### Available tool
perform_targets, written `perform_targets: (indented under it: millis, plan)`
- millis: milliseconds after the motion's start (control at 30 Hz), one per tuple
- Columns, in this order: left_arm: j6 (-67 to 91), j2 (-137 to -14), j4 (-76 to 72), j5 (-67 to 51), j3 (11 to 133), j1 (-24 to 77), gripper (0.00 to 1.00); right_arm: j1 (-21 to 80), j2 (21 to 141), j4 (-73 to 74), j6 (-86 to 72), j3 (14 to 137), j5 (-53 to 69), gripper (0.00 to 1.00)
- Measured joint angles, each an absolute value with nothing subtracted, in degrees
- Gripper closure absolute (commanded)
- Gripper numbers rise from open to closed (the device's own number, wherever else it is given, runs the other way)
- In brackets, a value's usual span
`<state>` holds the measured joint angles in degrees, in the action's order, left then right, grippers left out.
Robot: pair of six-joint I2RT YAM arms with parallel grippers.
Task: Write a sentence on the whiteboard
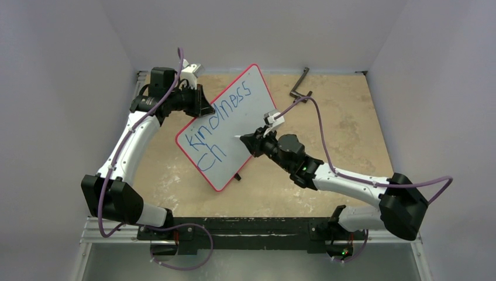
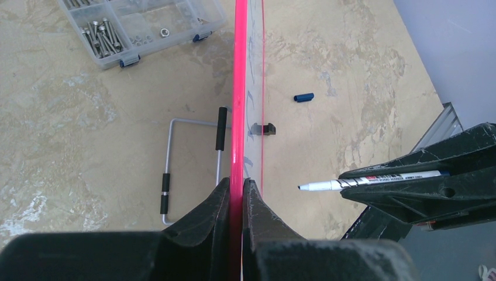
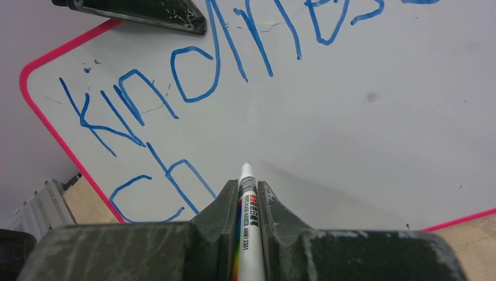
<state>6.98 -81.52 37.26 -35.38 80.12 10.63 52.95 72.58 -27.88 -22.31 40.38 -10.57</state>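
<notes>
The whiteboard (image 1: pixel 234 117) has a thin red rim and is held tilted over the table. My left gripper (image 2: pixel 241 182) is shut on its red edge (image 2: pixel 240 88) at the far left side. Blue writing on it reads "kindness" (image 1: pixel 225 111) with "ch" (image 1: pixel 206 157) below; it also shows in the right wrist view (image 3: pixel 193 70). My right gripper (image 3: pixel 248 184) is shut on a white marker (image 3: pixel 248 222). The marker's tip (image 3: pixel 246 165) points at the board just right of "ch" (image 3: pixel 164 187), a small gap away. The marker also shows in the left wrist view (image 2: pixel 362 182).
A blue marker cap (image 2: pixel 303 97) lies on the table beyond the board. A clear compartment box of screws (image 2: pixel 140 26) stands at the far left. A wire stand with black grips (image 2: pixel 175 170) lies beside the board. A black hex key (image 1: pixel 300 86) lies at the back.
</notes>
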Motion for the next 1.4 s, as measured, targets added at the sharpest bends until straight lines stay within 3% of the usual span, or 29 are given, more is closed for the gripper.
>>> perform_targets:
  millis: [1400]
  plan:
    - [6.6,-81.5,37.5,-34.6,80.1,10.5,1.00,52.8,85.3,-34.6,-19.0,47.2,0.4,1.00]
